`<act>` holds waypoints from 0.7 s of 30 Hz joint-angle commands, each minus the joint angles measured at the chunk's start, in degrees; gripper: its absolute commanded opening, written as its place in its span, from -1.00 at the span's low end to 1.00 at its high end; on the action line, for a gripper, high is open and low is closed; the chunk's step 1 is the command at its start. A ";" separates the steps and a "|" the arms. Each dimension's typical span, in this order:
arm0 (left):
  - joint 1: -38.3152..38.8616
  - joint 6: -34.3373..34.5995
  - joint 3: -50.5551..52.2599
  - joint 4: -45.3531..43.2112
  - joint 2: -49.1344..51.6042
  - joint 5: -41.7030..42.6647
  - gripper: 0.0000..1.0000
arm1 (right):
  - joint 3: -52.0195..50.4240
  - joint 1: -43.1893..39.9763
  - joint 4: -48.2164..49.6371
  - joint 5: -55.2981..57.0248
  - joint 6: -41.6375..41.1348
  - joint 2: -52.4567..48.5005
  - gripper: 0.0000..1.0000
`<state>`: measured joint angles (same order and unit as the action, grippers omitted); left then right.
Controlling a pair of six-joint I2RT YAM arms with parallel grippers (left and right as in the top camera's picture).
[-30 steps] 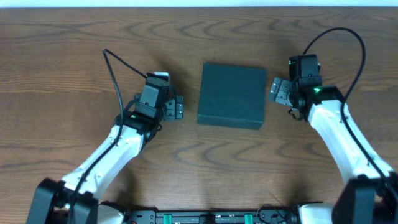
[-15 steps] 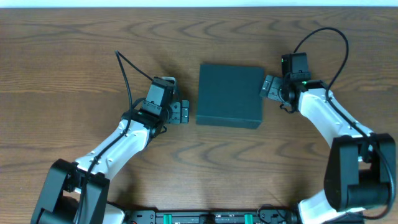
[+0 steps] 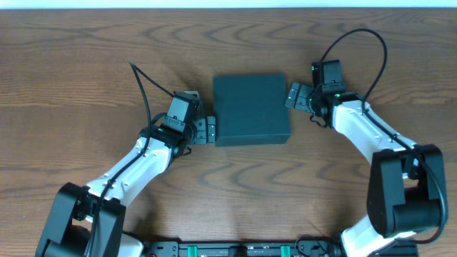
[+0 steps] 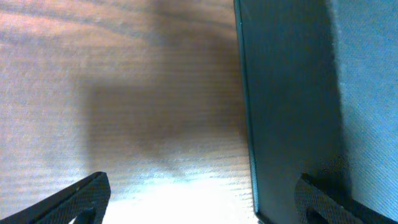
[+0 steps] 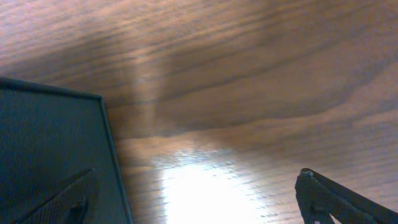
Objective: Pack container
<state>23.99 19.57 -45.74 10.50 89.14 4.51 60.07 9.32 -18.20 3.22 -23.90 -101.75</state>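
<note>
The container [image 3: 251, 109] is a dark teal square box with its lid shut, lying on the wooden table at the centre of the overhead view. My left gripper [image 3: 207, 130] is open at the box's left side, near its lower-left corner. In the left wrist view the box wall [image 4: 292, 93] fills the right side, and the left gripper [image 4: 202, 202] has one finger overlapping the box. My right gripper [image 3: 293, 95] is open at the box's upper-right corner. In the right wrist view the right gripper [image 5: 196, 199] has its left finger over the box [image 5: 50, 143]. No packets show.
The bare wooden table [image 3: 86, 64] surrounds the box. A black cable [image 3: 143, 86] arcs up from the left arm and another black cable [image 3: 371, 43] loops above the right arm. The table's far edge [image 3: 228, 8] runs along the top.
The right gripper has moved left against the box. The box has slid left and turned slightly. The left gripper now sits against its left side.
</note>
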 commanded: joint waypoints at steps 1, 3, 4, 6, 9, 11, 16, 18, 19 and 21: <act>-0.04 1.46 -0.50 0.76 -0.85 -2.47 0.90 | 0.09 4.52 -0.63 -4.17 0.35 -0.66 0.98; -0.09 1.42 -0.50 1.20 -1.20 -3.96 0.90 | 0.09 6.08 -0.66 -4.17 0.28 -0.66 0.99; -0.11 1.42 -0.50 1.44 -1.20 -4.04 0.90 | 0.09 6.95 -0.66 -4.15 0.13 -0.66 0.99; -0.35 1.42 -0.50 1.92 -1.20 -4.09 0.90 | 0.09 8.22 -0.83 -4.13 -0.52 -0.66 0.99; -1.62 1.42 -0.50 2.01 -1.20 -5.05 0.90 | 0.09 9.81 -1.05 -4.17 -2.10 -0.66 0.98; -3.28 1.20 -0.50 2.01 -1.20 -5.11 0.90 | 0.09 10.73 -1.16 -4.37 -2.71 -0.66 0.99; -7.02 -0.57 -0.50 2.10 -1.20 -4.07 0.90 | 0.09 12.44 -2.58 -4.37 -4.79 -0.66 0.99; -7.93 -1.97 -0.50 2.08 -1.20 -3.10 0.90 | 0.09 12.70 -2.58 -4.37 -4.81 -0.66 0.98; -8.13 -2.27 -0.50 2.08 -1.20 -2.93 0.90 | 0.09 12.79 -2.60 -4.37 -4.81 -0.66 0.99; -8.26 -3.32 -0.50 1.84 -1.20 -2.93 0.90 | 0.09 12.90 -3.06 -4.37 -5.05 -0.66 0.98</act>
<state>15.35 17.91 -45.74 13.06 88.29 -0.43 61.04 19.22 -19.94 5.65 -29.19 -101.62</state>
